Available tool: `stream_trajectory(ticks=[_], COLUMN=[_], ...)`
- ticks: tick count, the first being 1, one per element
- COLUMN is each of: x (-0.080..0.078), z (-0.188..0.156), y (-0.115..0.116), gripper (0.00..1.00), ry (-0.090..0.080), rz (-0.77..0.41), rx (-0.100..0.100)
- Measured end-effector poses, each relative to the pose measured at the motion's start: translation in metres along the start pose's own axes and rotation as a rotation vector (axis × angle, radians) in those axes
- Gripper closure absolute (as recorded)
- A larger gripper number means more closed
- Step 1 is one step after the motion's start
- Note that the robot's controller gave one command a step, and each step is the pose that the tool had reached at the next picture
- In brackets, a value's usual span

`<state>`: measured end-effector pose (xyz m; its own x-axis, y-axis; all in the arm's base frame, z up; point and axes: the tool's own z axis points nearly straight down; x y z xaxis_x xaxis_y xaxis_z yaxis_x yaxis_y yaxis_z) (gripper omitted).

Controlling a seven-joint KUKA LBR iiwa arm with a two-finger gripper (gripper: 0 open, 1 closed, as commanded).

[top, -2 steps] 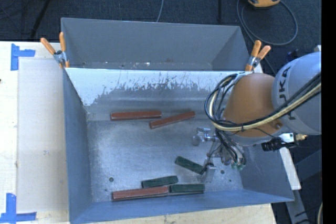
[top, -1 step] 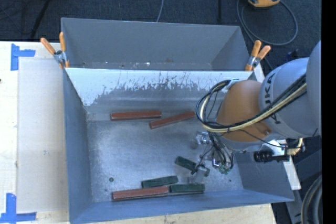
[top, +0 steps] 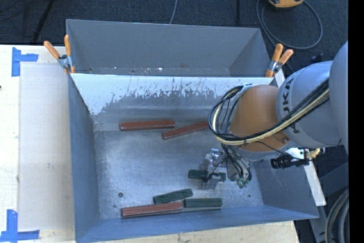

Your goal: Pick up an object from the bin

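My gripper is low over the bin floor, right of the middle, under the orange wrist cover. A short dark green block lies right at its left side, touching or partly under it; whether it is gripped is hidden. Two dark green sticks lie just below and to the left, near the front wall. A brown stick lies end to end with them.
Two more brown sticks lie at the back of the floor, close to the sloping rear wall. The arm and its cables cover the bin's right side. Bare floor lies at the left and centre.
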<state>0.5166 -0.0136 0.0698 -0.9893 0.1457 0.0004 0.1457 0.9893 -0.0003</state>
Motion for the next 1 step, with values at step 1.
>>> stream_trajectory(ticks=[1], x=[0.0000], z=[0.0000], y=[0.0000], gripper=[1.00], ry=[0.000], rz=[0.000], rx=[0.000])
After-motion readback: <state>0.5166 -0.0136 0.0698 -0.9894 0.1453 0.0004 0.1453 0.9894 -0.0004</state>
